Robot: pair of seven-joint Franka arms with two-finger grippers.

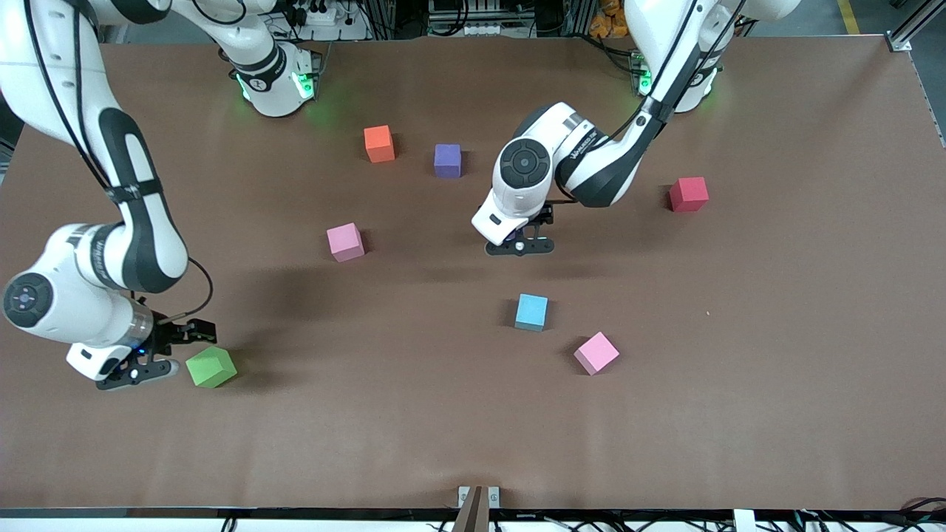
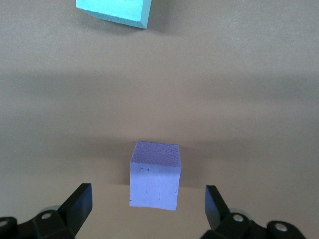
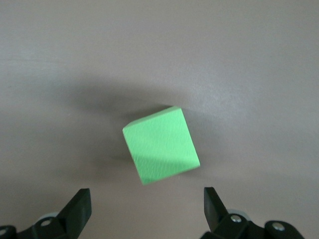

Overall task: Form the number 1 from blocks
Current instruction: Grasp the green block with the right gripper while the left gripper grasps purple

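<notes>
Two hands open; purple block point(image 2: 154, 181) bears faint scratched outline.

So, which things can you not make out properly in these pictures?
- Second purple block: in the front view the left arm's wrist hides it; only the left wrist view shows it, under the open left gripper.
- Light blue block: the left wrist view's edge cuts it off.
- Right gripper: in the front view the right arm covers most of it, beside the green block; the right wrist view shows only its open fingertips.
</notes>
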